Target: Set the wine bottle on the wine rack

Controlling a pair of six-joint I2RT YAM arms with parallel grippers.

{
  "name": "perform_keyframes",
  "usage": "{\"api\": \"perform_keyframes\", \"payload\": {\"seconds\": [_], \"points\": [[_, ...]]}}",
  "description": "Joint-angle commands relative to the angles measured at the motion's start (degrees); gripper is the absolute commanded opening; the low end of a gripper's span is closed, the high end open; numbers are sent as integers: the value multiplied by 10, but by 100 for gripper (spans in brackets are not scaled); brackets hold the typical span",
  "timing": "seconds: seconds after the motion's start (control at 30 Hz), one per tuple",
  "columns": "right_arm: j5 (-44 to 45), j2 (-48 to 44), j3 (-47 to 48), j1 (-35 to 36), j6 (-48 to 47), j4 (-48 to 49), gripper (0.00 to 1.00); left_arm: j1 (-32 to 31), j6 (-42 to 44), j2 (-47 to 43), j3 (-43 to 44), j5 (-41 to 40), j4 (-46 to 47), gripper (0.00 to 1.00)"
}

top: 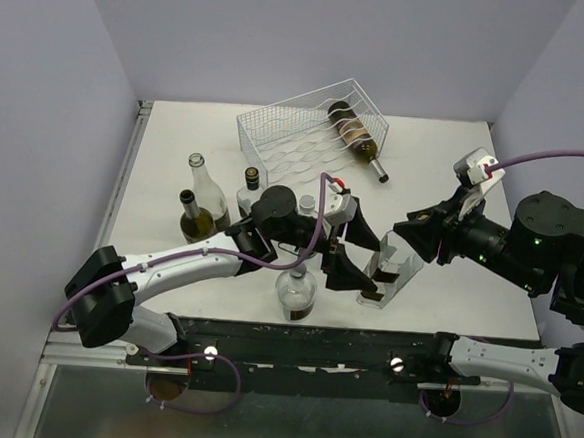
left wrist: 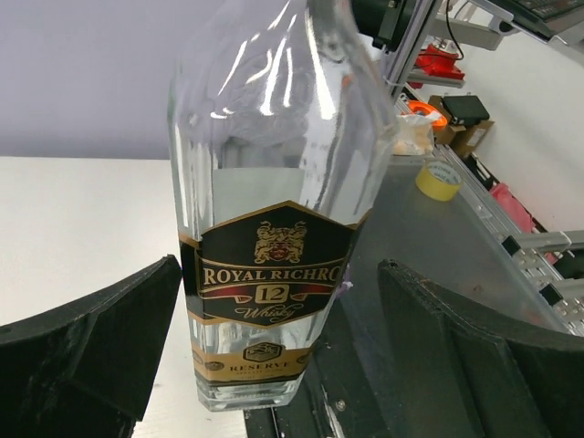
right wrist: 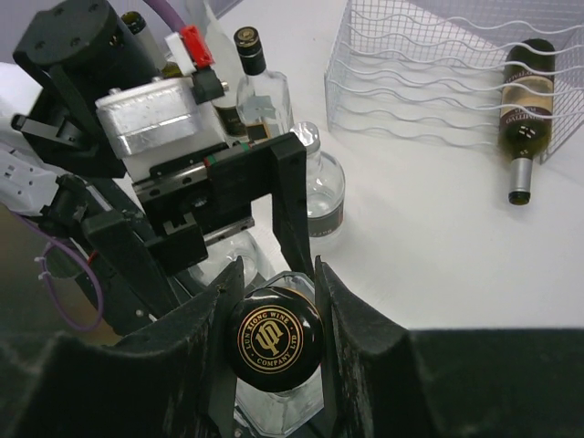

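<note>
The wine bottle (left wrist: 274,228) is a clear square bottle with a black and gold whisky label. It is held tilted above the table. My right gripper (right wrist: 274,339) is shut on its black cap (right wrist: 274,336) from the right; in the top view this gripper (top: 403,237) is over the bottle's top. My left gripper (left wrist: 281,274) is open, its fingers either side of the bottle's body without touching; it also shows in the top view (top: 360,252). The white wire wine rack (top: 298,129) stands at the back and holds one dark bottle (top: 356,135); both show in the right wrist view (right wrist: 411,73), (right wrist: 525,100).
Several other bottles stand left of the grippers: a tall clear one (top: 204,185), a green one (top: 198,218), a black-capped one (top: 250,186). A round clear bottle (top: 295,294) stands by the front edge under the left arm. The black rail (top: 293,344) runs along the front.
</note>
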Motion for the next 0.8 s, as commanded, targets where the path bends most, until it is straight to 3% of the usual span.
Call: {"api": "perform_keyframes", "payload": {"seconds": [0.0,0.17,0.47,0.67,0.77], "points": [[-12,-9,31,4,-6,103,1,-12,-7,22,29,-39,-6,99],[-4,-15,35,4,-10,131,1,-21,-18,58,49,-52,-10,99],[12,-17,43,4,-23,184,1,-23,-45,70,22,-58,65,99],[22,-24,37,4,-25,198,1,-23,-33,59,1,-62,89,86],[24,-31,31,5,-25,211,1,-22,-29,60,-8,-59,104,87]]}}
